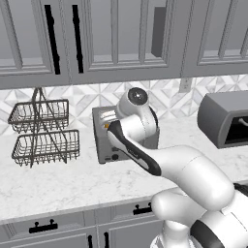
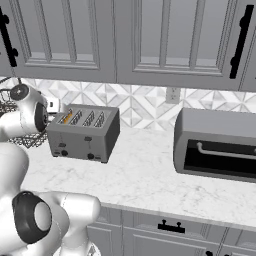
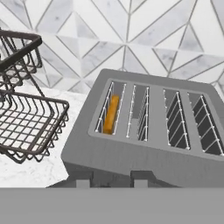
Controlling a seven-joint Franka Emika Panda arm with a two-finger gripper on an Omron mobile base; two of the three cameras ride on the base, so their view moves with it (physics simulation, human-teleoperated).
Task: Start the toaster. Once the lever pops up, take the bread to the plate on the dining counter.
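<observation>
The grey four-slot toaster stands on the marble worktop against the tiled wall. An orange-yellow bread slice sits edge-up in its leftmost slot, also visible as the bread from the right. The toaster's left lever sits lower than the right one. My hand hovers just off the toaster's front left corner, above it and looking down on the slots. Its fingers are hidden, so I cannot tell how the jaws stand. My arm covers most of the toaster in the left base view. The plate and the dining counter are out of view.
A two-tier dark wire basket rack stands close to the toaster's left, near my hand. A large dark-grey rounded appliance with a black opening sits to the right. Wall cabinets hang overhead. Bare worktop lies between toaster and appliance.
</observation>
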